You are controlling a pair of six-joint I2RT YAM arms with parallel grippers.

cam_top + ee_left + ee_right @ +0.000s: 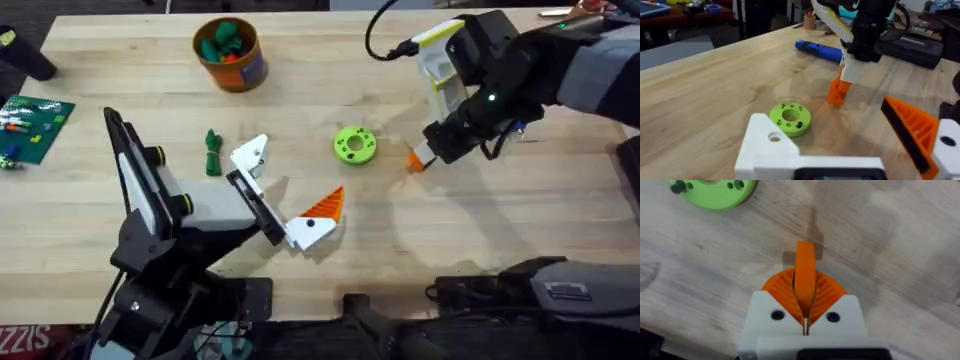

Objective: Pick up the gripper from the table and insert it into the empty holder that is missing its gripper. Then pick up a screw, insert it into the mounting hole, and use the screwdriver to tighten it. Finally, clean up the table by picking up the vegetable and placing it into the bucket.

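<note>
The wooden table point(500, 230) carries the left arm's gripper point(278, 195), lying low at centre with one jaw a bare white bracket, the empty holder point(771, 142), and the other jaw fitted with its orange pad, the two set wide apart. To its right, the right gripper point(805, 292) has its fingers clamped on the loose orange ribbed gripper point(805, 272), tip near the tabletop. The orange bucket point(232, 60) stands a little left of centre, the lime-green disc point(354, 145) between the arms, the dark green vegetable point(212, 153) left of the holder.
</note>
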